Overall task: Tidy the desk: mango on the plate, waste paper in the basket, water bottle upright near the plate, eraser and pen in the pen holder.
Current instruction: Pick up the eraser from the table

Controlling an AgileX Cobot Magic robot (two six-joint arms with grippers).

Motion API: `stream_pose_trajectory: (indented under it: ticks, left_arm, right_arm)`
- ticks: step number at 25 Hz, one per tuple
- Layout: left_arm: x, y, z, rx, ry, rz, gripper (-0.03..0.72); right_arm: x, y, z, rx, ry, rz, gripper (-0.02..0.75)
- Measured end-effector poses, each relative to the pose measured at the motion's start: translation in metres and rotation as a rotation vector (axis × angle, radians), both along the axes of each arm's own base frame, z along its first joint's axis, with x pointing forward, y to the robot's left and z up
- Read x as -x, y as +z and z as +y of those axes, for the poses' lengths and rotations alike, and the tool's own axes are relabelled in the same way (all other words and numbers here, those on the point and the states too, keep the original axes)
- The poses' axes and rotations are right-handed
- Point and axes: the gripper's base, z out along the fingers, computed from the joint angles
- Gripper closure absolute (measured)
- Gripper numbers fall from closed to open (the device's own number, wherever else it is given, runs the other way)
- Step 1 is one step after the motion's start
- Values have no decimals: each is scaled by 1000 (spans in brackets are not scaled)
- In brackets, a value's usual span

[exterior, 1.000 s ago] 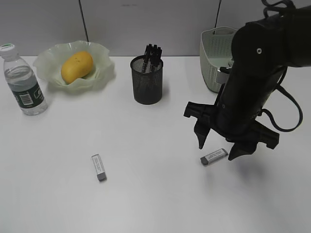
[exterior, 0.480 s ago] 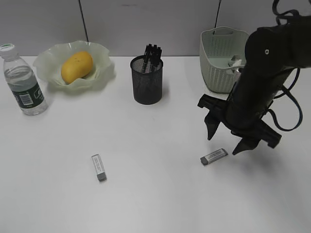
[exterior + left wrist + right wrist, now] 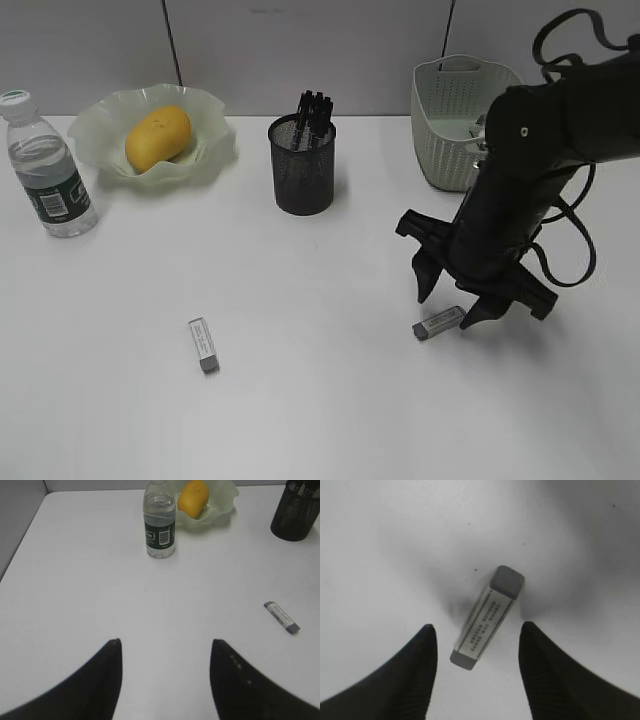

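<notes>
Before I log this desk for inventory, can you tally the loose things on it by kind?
Erasers: 2
Bottle: 1
Mango: 1
Plate: 1
Pen holder: 1
Basket: 1
Total: 7
Pens in the holder and whatever lies in the basket are too hidden to count.

right end effector (image 3: 447, 309) points down, jaws apart; left end effector (image 3: 165, 647) jaws apart too.
</notes>
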Motion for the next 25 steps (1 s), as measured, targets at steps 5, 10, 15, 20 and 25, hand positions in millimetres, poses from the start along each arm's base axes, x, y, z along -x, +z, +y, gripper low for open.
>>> stream_pose_trajectory:
  ticks: [5,10,15,20,25]
  left_arm:
    - [0,0,0,0,0,0,260]
    - [0,0,0,0,0,0,260]
    - [0,0,0,0,0,0,260]
    - [0,0,0,0,0,0,260]
    - [0,0,0,0,0,0,260]
  right_arm:
    - [-2,-9,1,5,-1,6,340]
    - [-2,-16,1,11,-1,17,381]
    - [-4,-17,2,4,-1,-2,426]
    - [-5,-23,2,6,6,1,430]
    - [-4,-24,3,4,31,5,453]
